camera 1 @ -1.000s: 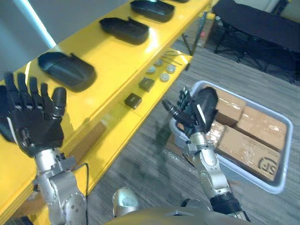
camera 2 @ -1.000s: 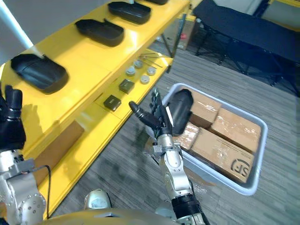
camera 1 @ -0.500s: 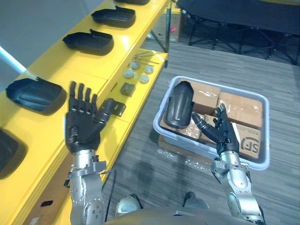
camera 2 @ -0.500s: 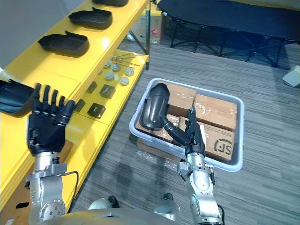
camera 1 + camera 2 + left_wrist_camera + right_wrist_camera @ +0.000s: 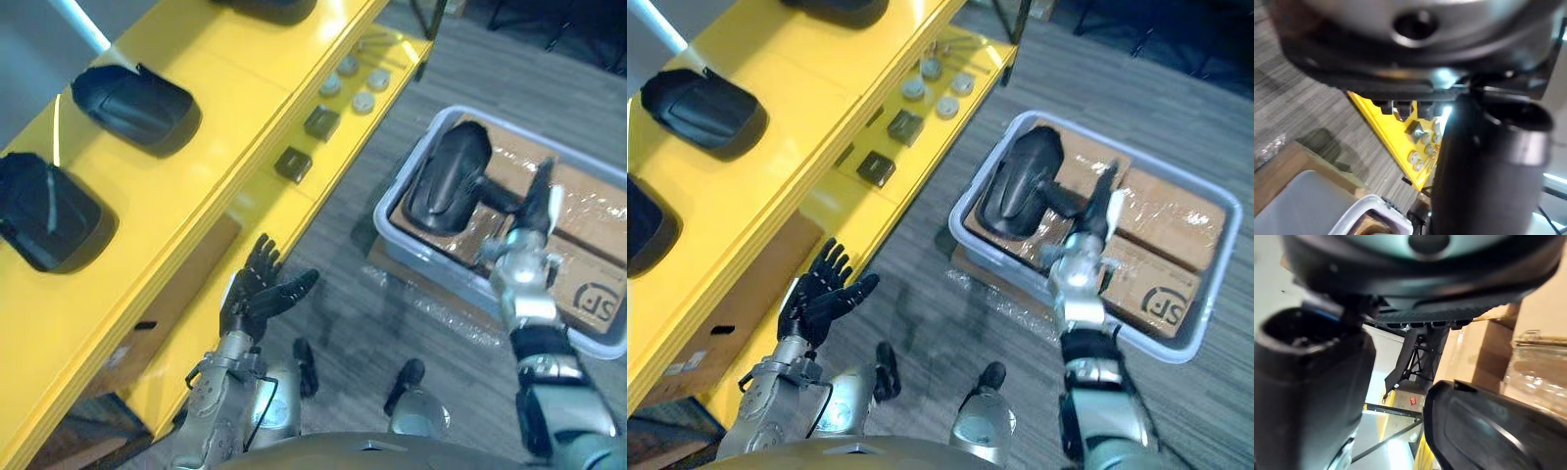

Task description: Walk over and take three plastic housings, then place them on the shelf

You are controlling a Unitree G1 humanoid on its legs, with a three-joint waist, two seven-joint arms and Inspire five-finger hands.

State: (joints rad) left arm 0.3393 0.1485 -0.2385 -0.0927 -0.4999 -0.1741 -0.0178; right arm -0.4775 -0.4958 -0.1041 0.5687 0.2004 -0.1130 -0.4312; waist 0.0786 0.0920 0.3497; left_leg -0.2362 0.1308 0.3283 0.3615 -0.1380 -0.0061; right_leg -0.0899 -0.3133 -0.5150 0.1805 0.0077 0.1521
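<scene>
One black plastic housing [image 5: 446, 176] lies tilted in the grey bin [image 5: 392, 220], on top of cardboard boxes. My right hand [image 5: 529, 230] stands edge-on just right of it, open with straight fingers, the thumb reaching toward the housing's side; whether it touches I cannot tell. The right wrist view has that housing [image 5: 1488, 431] close past the thumb. Three more black housings [image 5: 135, 103] [image 5: 44, 223] [image 5: 265, 8] rest on the yellow shelf's top board [image 5: 216, 157]. At about hip height by the shelf's front, my left hand [image 5: 257, 294] is open and holds nothing.
The lower yellow shelf board [image 5: 392, 117] carries small dark blocks [image 5: 294, 164] and round discs [image 5: 353, 83]. Taped cardboard boxes [image 5: 588, 284] fill the bin. Striped grey carpet [image 5: 362, 313] lies between shelf and bin. A brown carton [image 5: 735, 294] sits under the shelf.
The camera has shifted. My left hand has dropped from chest height to about hip height. My right hand has come down beside the housing in the bin.
</scene>
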